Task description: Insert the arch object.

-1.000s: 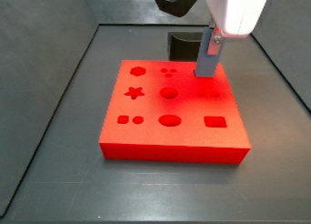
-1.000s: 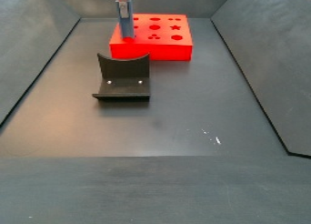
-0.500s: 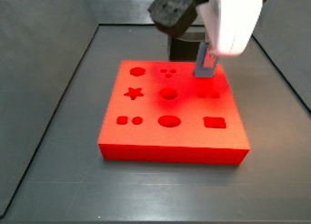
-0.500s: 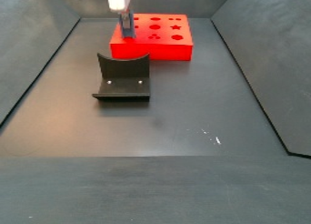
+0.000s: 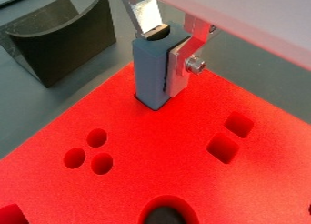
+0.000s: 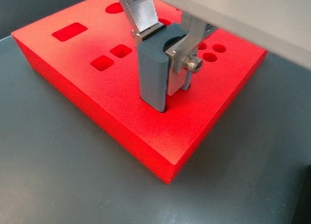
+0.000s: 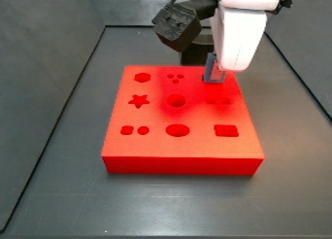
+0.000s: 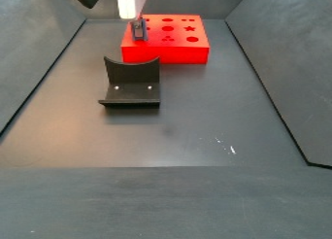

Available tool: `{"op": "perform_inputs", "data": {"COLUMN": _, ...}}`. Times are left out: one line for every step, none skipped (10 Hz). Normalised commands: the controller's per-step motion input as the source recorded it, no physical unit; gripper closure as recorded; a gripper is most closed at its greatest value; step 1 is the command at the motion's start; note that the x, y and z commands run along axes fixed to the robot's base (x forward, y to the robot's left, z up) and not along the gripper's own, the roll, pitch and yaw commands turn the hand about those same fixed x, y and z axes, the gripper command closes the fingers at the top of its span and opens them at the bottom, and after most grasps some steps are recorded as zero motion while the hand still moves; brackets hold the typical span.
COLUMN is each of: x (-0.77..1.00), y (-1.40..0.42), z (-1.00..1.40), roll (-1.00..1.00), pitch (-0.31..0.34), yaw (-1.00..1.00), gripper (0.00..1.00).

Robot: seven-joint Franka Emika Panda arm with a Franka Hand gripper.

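Note:
The arch object (image 5: 151, 75) is a blue-grey block with a curved notch at its upper end. It stands upright between the fingers of my gripper (image 5: 165, 47), which is shut on it. It also shows in a wrist view (image 6: 153, 82) with the gripper (image 6: 165, 47) around it. Its lower end meets the top of the red block (image 5: 134, 159) near one edge; it sits in a hole. In both side views the gripper (image 7: 213, 68) (image 8: 135, 27) is low over the red block (image 7: 182, 136) (image 8: 176, 51).
The red block has several shaped holes: a trio of round holes (image 5: 91, 155), two square holes (image 5: 231, 137) and a star (image 7: 136, 101). The dark fixture (image 8: 130, 84) stands on the grey floor beside the block, also in a wrist view (image 5: 55, 36). Dark walls surround the floor.
The gripper has come down with the arch object and shifted slightly sideways over the red block. The piece's lower end now sits in a hole in the block.

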Motion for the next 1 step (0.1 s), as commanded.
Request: {"op": "perform_inputs", "data": {"x": 0.00, "y": 0.00, "z": 0.00, "roll": 0.02, "pitch": 0.000, "yaw": 0.00, "gripper": 1.00}}
